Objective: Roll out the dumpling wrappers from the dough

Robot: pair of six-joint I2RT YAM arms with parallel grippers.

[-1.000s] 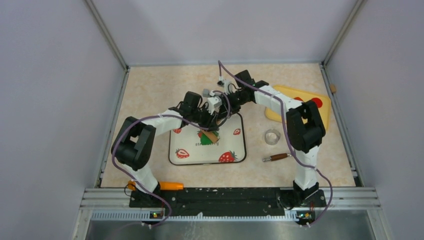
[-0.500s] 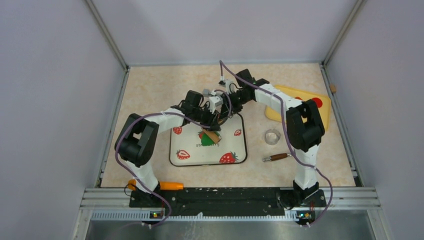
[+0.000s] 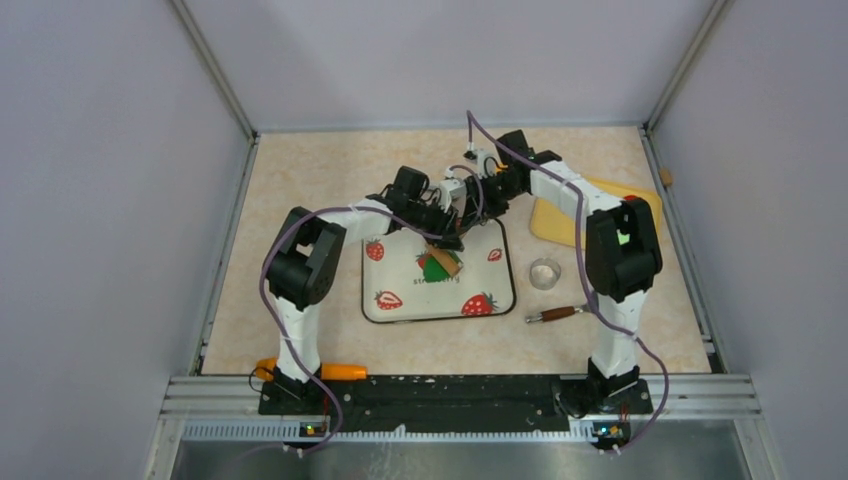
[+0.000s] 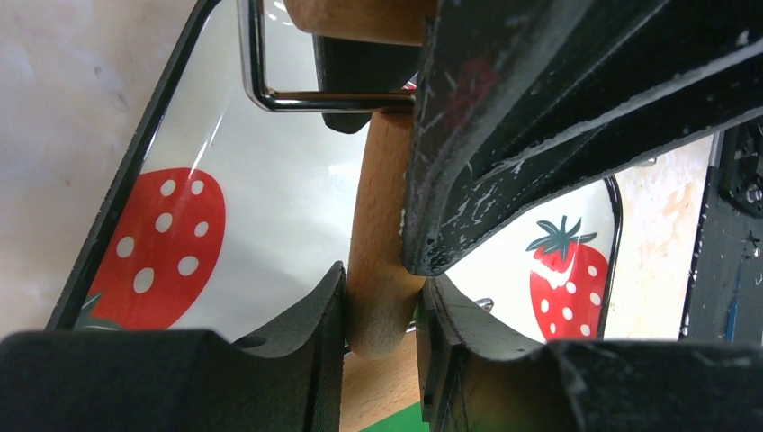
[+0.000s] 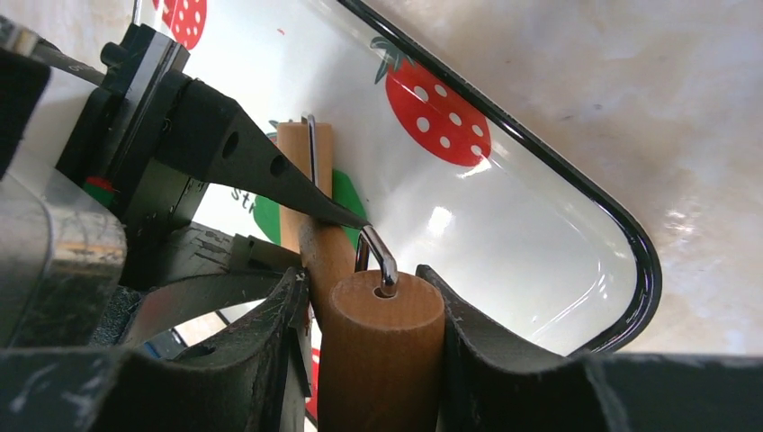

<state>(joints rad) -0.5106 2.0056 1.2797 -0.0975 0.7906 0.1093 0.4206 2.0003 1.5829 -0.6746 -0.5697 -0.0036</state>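
Observation:
The dark green dough [image 3: 434,266] lies on a white strawberry-print tray [image 3: 400,310]. A wooden roller [image 3: 451,263] rests on it. Both grippers meet over the tray's far side. My left gripper [image 4: 382,297] is shut on the roller's wooden handle [image 4: 382,207]; a strip of green dough [image 4: 400,421] shows below it. My right gripper [image 5: 382,315] is shut on the roller's other wooden barrel [image 5: 382,351], which has a metal wire in its end. The dough [image 5: 346,193] shows beyond it, under the far barrel. Separate wrapper discs show on the yellow board at the right.
A clear round cutter [image 3: 545,273] and a brown-handled tool [image 3: 552,314] lie right of the tray. A yellow board [image 3: 600,215] lies at the far right behind the right arm. An orange object [image 3: 335,371] lies at the near left edge.
The tray has slid to the right with the dough and roller on it. Both arms have moved right with it and still hold the roller.

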